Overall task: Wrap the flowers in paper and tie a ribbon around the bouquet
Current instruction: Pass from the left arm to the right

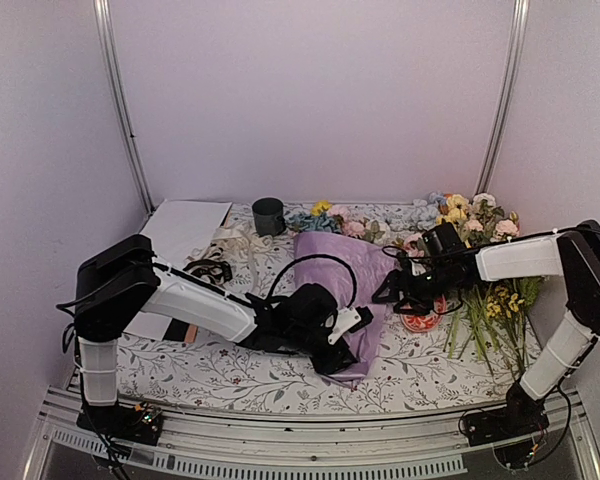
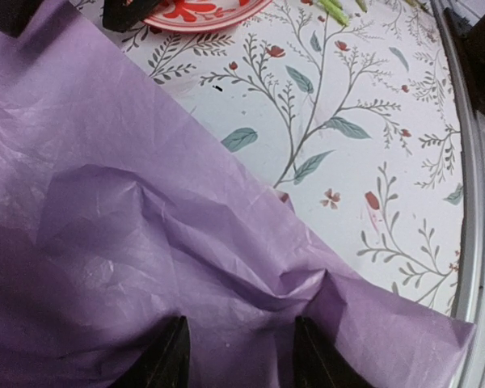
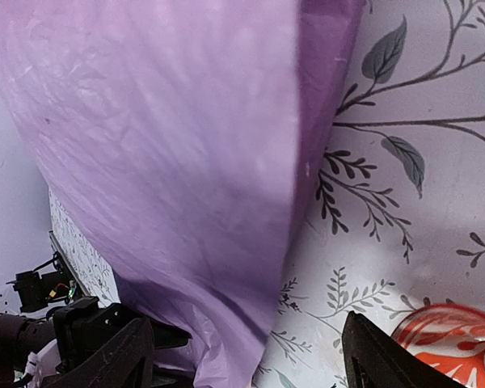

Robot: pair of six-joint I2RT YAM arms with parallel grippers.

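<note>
Left claw [image 2: 239,325] is seen at the narrow near end of the bouquet [image 1: 330,290]. Its two dark fingers [image 2: 168,356] are set partly apart, with creased lilac paper [image 2: 145,202] lying between and under them. Whether the paper is pinched or only pressed cannot be told. Just right of this claw, the paper's edge is seen running slantwise over the flower-printed desk [image 2: 347,121]. Farther ahead and to the right, a red-patterned plate [image 2: 202,10] is laid just beside that edge.

The right claw [image 3: 249,323] is held released, its fingers spread wide and nothing gripped between them. It is hung low beside the paper's right edge, about halfway up the bouquet, and the plate is seen beside and below one of its fingers.

Beyond both claws, at the bouquet's wide far end, the flowers [image 1: 325,212] are shown, with yellow, blue and pink heads lying just past the paper's rim. To the right of the right claw, a loose pile of long-stemmed flowers [image 1: 485,290] is spread on the desk. Well to the left of the left claw and farther back, a coiled dark bundle [image 1: 210,270] is seen, with the cream ribbon [image 1: 242,243] just beyond it. A flat white sheet [image 1: 185,228] is laid farther left, and a dark cup [image 1: 268,215] is stood at the back, just left of the flowers.
</note>
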